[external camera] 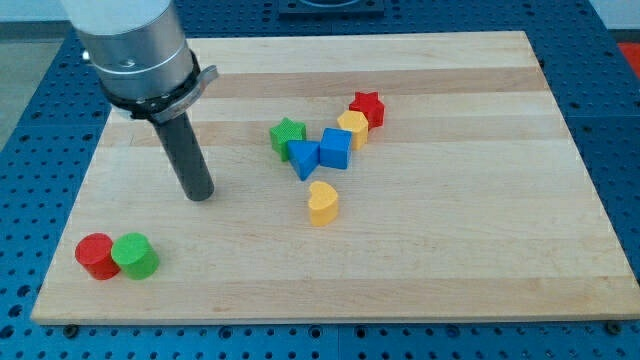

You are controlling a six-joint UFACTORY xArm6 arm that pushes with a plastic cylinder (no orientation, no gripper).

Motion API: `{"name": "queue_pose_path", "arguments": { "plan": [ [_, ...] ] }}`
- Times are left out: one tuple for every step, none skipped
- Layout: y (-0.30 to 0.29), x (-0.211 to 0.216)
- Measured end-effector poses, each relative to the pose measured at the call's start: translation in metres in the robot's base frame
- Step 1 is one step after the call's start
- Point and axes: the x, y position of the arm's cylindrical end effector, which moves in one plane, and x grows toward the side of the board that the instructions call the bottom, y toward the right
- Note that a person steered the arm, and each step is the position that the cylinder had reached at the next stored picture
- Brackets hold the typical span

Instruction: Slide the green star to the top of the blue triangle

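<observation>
The green star [286,134] sits near the board's middle, touching the upper left of the blue triangle [303,158]. A blue cube [336,148] touches the triangle's right side. My tip [201,193] rests on the board well to the left of the green star and blue triangle, a little lower in the view, touching no block.
A yellow block [353,128] and a red star [367,107] lie up and right of the blue cube. A yellow heart [322,204] lies below the triangle. A red cylinder [97,256] and a green cylinder [135,256] sit together at the wooden board's [480,230] bottom left.
</observation>
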Motion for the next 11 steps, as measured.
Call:
{"name": "queue_pose_path", "arguments": {
  "plan": [
    [0.012,-0.01],
    [0.022,-0.022],
    [0.03,-0.041],
    [0.034,-0.058],
    [0.039,-0.073],
    [0.047,-0.09],
    [0.06,-0.104],
    [0.077,-0.109],
    [0.092,-0.109],
    [0.104,-0.108],
    [0.107,-0.1]
  ]
}}
